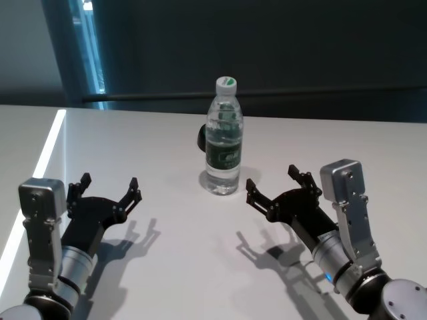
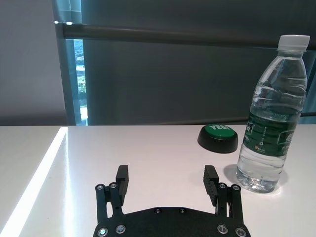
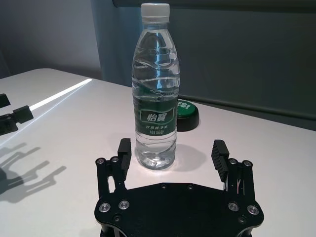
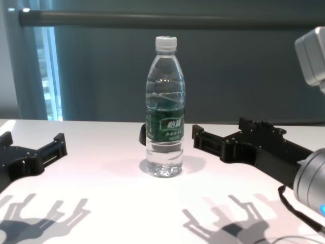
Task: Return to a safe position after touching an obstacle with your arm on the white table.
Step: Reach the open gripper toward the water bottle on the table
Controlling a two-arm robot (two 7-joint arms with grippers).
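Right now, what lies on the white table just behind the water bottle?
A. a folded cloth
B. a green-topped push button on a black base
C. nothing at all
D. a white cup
B. The left wrist view shows a green-topped button on a black base, on the white table behind the upright water bottle.

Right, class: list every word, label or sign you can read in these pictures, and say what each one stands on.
"怡寶": white characters on the dark green label of the tall clear plastic water bottle.
Smaller white print under those characters: too small to read.
"YES!": white letters on the green top of the round black-based push button behind the bottle; only partly legible.
White cap, white table and both grippers: no text.
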